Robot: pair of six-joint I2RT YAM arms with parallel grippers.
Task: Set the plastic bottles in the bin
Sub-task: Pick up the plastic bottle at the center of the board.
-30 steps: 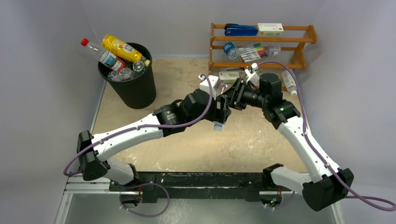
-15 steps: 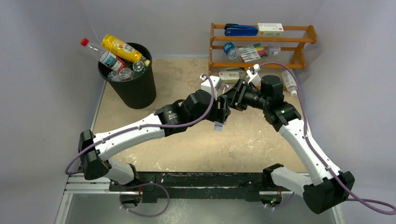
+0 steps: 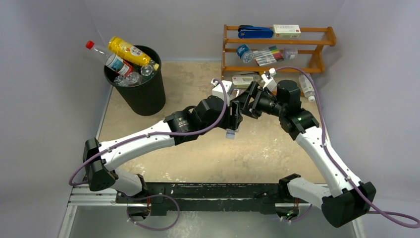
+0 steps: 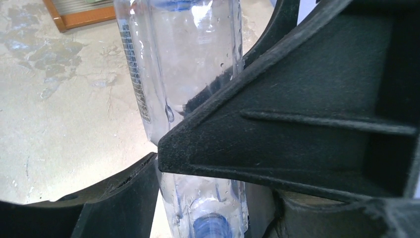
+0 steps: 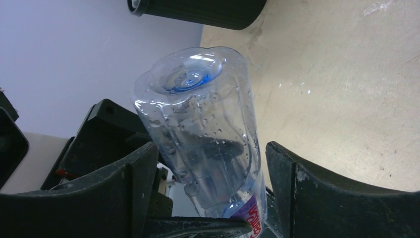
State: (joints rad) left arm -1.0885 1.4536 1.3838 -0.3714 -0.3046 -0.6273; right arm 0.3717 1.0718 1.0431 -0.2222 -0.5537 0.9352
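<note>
Pinches a clear bottle (image 4: 188, 74) in the left pincer (image 3: 233, 118), blue cap down, above the middle of the table (image 3: 223, 158). Holds the right pincer (image 5: 213, 163) spread round the same bottle's base end, fingers (image 5: 297, 198) flanking it, 1 with a slim gap. Works well apart from the bin (image 3: 143, 99) at the far-left corner. Shows the bin heaped with bottles, a yellow 1 (image 3: 130, 51) and a red-capped 1 (image 3: 106, 55) jutting over the rim. Shows 1 more bottle (image 3: 307, 87) lying beside the rack (image 3: 227, 49), at its right end
</note>
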